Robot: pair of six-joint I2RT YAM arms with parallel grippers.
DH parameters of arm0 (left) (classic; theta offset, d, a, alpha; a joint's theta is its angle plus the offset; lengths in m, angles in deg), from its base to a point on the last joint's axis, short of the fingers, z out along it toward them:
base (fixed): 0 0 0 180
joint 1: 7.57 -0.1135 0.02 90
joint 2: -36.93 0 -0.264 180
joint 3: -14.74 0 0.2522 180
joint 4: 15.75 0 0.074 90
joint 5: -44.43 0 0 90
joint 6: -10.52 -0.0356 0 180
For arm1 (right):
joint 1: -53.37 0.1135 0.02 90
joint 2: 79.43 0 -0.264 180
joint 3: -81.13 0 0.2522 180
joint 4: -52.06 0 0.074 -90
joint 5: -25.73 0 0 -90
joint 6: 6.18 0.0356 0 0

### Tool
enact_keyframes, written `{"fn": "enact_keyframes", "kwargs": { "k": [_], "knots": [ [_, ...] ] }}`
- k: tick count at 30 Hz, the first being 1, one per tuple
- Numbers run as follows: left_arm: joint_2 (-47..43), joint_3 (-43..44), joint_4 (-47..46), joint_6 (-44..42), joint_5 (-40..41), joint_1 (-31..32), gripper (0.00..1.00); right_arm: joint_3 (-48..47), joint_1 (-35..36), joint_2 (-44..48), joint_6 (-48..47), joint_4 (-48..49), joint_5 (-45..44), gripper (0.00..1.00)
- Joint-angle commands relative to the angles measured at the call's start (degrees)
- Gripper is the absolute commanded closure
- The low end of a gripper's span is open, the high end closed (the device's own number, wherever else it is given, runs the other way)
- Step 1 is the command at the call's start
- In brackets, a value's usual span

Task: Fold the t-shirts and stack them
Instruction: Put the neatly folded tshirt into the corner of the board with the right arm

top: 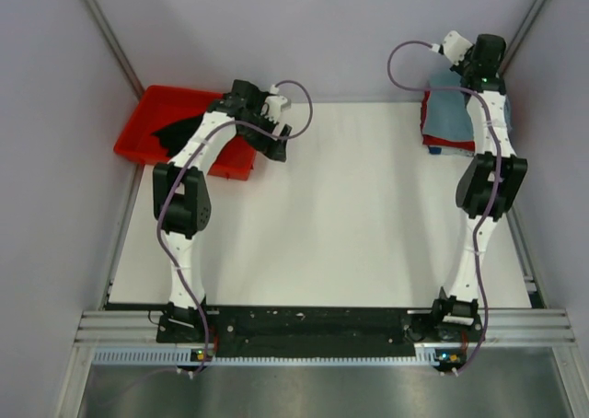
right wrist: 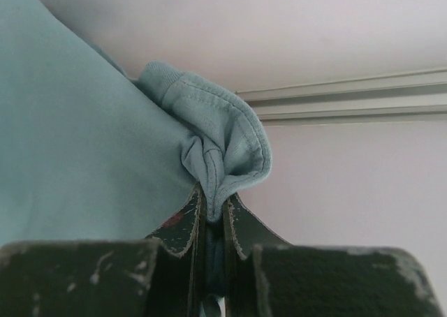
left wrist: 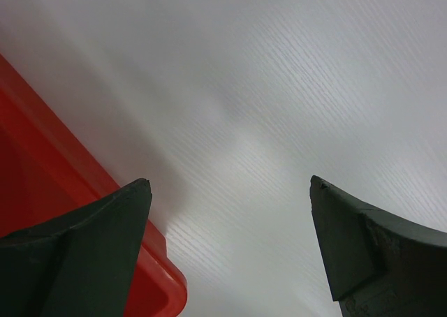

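- Closest to us, the left arm and right arm are rising from the near edge. What is spreading beneath them?
- A white table, the largest thing in view.
- Where are the shirts lying?
- A grey-blue t-shirt is lying on a red t-shirt at the far right corner. A black t-shirt is sitting crumpled in a red bin, far left.
- And the tools?
- The right gripper is pinching the grey-blue hem tightly. The left gripper is hanging spread wide, gripping nothing, just right of the bin. The black t-shirt is lying to its left, inside the bin, so the left arm is looking far nearer.
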Motion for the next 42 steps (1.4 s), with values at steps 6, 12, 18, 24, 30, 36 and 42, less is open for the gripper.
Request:
{"fn": "enact_keyframes", "kwargs": {
  "k": [6,12,18,24,30,36,42],
  "knots": [
    [2.02,4.52,2.73,-0.23,1.85,0.55,0.01,-1.20,-3.96,-6.21,4.66,27.14,-1.79,0.37],
    [1.94,4.43,3.43,-1.10,2.29,1.87,0.01,-6.12,-5.28,-4.74,12.13,27.88,-5.77,0.01],
    [-2.54,1.63,3.08,-1.81,0.36,2.66,0.01,-6.14,-4.58,5.18,27.76,12.78,4.22,0.01],
    [-13.86,-9.77,1.15,-3.56,-1.84,2.75,0.01,19.67,-0.19,24.59,38.83,11.60,14.78,0.01],
    [-29.32,-27.88,-6.83,-5.32,-0.35,2.66,0.01,54.11,0.08,45.08,61.07,29.67,29.56,0.01],
    [-46.29,-53.71,-29.49,-3.75,8.59,2.48,0.01,81.72,2.01,59.60,70.50,38.59,28.52,0.01],
    [-57.30,-82.71,-70.49,-0.59,22.30,2.31,0.01,95.81,3.59,64.35,68.13,37.79,19.82,0.01]
  ]
}}
